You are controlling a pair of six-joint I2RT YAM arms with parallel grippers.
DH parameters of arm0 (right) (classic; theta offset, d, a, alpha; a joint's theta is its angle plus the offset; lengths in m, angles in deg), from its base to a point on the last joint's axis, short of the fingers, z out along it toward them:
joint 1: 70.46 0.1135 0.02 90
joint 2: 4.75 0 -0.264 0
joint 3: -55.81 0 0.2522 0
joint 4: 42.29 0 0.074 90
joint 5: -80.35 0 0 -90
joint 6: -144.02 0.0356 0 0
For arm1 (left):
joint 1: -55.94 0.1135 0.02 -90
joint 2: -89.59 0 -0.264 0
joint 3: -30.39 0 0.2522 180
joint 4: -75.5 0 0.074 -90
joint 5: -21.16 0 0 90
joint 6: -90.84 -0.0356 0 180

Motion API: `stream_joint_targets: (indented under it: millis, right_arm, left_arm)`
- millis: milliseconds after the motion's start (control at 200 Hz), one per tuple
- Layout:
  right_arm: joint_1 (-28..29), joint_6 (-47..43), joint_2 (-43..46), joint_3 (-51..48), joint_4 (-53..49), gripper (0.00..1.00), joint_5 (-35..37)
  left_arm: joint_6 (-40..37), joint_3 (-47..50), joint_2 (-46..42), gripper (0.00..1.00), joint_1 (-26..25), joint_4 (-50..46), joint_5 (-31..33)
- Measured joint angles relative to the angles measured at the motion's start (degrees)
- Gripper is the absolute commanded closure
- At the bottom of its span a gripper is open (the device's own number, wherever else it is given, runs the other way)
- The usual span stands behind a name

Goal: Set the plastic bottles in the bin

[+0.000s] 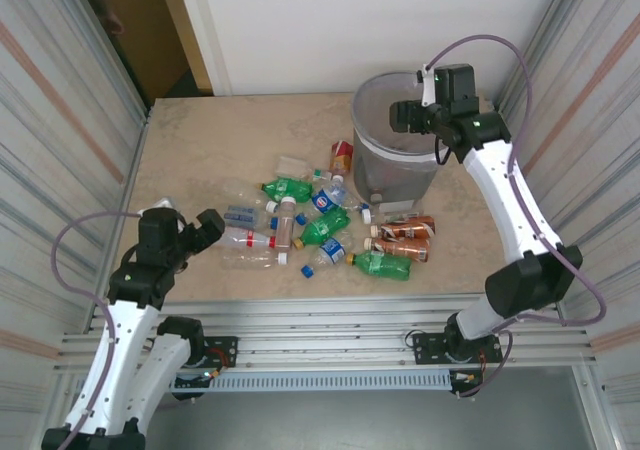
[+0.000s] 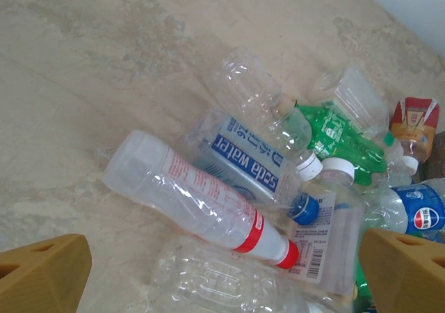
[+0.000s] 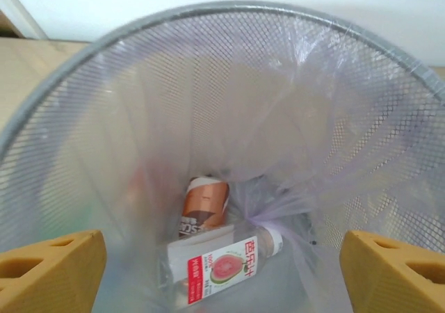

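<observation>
Right gripper (image 1: 410, 116) is held open over bin (image 1: 395, 172), left gripper (image 1: 186, 232) open beside bottles (image 1: 288, 188). Two crowded bottles could be pinched together and dropped.

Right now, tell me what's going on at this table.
Two robot arms are putting plastic bottles into the bin. The right fingers hang open and empty over the bin's mouth, and a red-labelled bottle and a brown-labelled bottle lie at the bottom. The left fingers are open too, holding nothing, poised at the left side of the pile on the table. Most of the bottles are not yet binned.
</observation>
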State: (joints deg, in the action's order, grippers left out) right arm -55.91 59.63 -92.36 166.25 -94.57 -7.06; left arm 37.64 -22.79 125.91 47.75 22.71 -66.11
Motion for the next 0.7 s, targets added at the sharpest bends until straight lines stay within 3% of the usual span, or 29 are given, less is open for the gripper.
stream_joint_targets:
  millis: [195,701]
  right_arm:
    - [0.6,1.0,6.0,-5.1,1.8,0.00,-1.0]
    - [1.3,4.5,12.4,-13.2,4.7,0.02,-1.3]
  left_arm:
    - [2.0,1.2,2.2,0.01,0.0,0.0,-1.8]
    - [9.1,5.4,11.3,0.01,-0.7,5.8,-8.7]
